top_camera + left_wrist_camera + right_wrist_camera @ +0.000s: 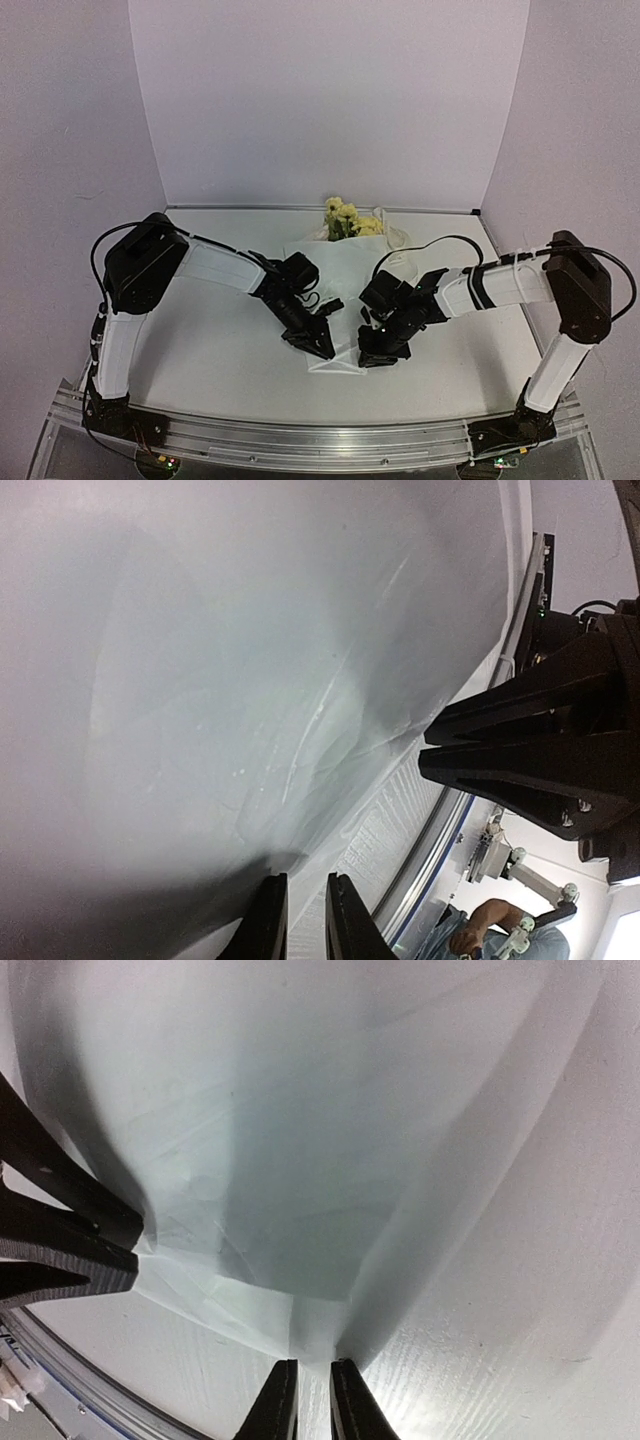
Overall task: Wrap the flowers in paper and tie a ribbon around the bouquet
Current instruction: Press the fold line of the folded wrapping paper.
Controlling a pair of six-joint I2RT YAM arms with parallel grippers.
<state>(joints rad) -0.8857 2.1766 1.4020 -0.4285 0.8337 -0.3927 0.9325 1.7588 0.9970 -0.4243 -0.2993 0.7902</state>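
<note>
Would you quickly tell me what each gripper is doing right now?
Left gripper: closed on the paper, near corner.
Right gripper: closed on the paper, other near corner.

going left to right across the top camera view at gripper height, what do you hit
black two-finger left gripper → near end of the thin white crinkly paper sheet → black two-finger right gripper

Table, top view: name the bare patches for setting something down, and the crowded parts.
Free: far-left table between left arm and wall; near left between that arm and rail; near right between right arm and rail. Crowded: the middle, with paper, flowers, and left gripper and right gripper at the paper's near end.
</note>
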